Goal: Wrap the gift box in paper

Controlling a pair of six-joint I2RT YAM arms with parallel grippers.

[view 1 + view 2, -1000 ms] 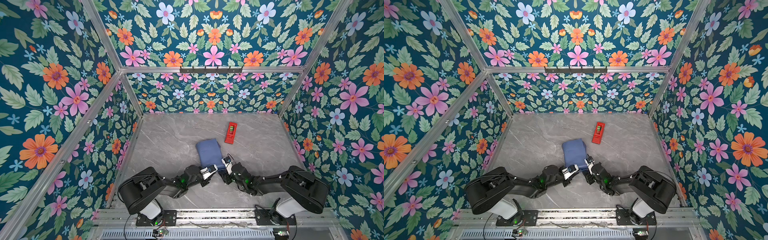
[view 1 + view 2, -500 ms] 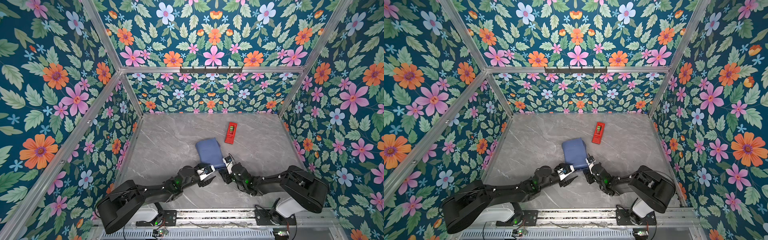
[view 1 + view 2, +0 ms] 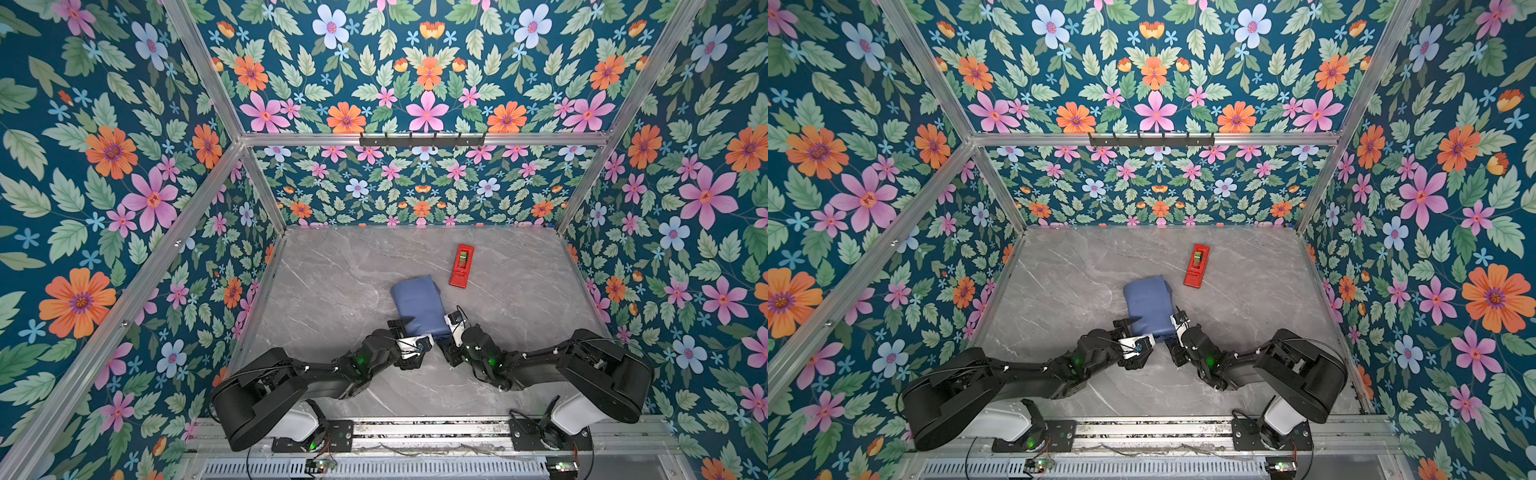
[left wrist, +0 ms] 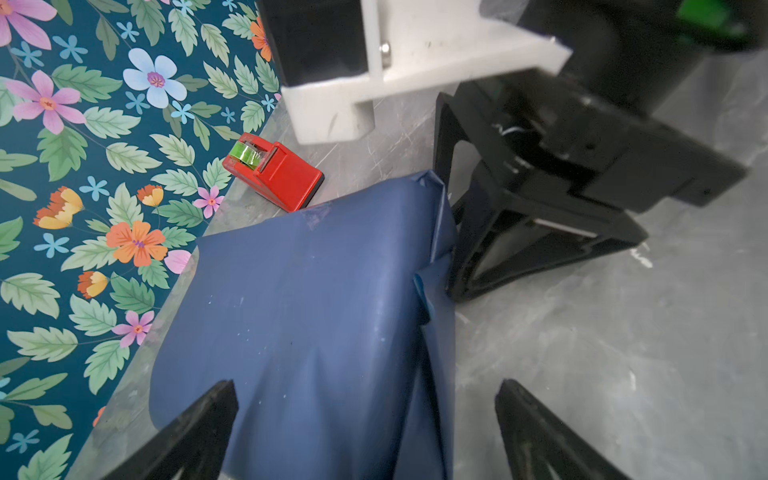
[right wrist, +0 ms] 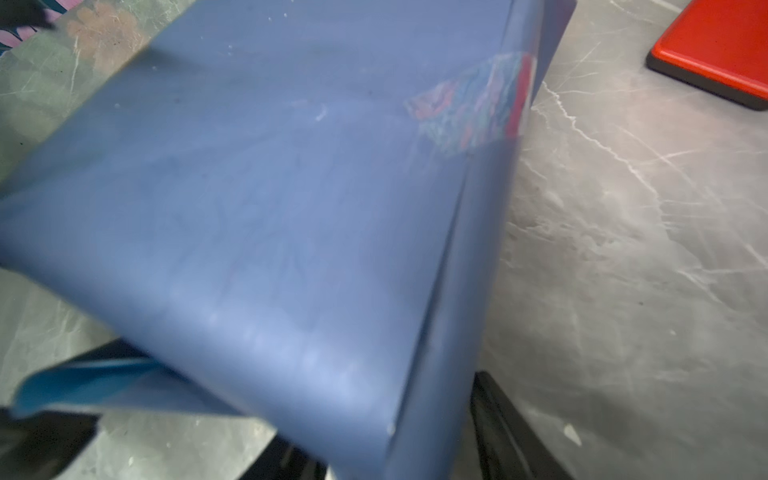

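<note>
The paper (image 3: 419,305) (image 3: 1148,305), slate-blue side out, is folded all round the gift box, which is hidden beneath it. A shiny strip of tape (image 5: 473,104) lies across one seam. At the parcel's near end a light-blue flap (image 5: 83,382) sticks out loose. My left gripper (image 3: 415,343) (image 4: 365,388) is open wide, its fingers on either side of that near end and apart from it. My right gripper (image 3: 446,338) (image 5: 386,415) has the parcel's near right corner between its fingers, which seem to press on the paper.
A red tape dispenser (image 3: 461,266) (image 3: 1197,266) lies on the grey marble tabletop (image 3: 332,270) just beyond the parcel, to its right. Floral walls enclose the table on three sides. Both arms lie low along the front edge.
My left gripper has gone from nearly shut to wide open, letting go of the paper at the near end, and its arm has stretched out lower. The right gripper stays at its corner.
</note>
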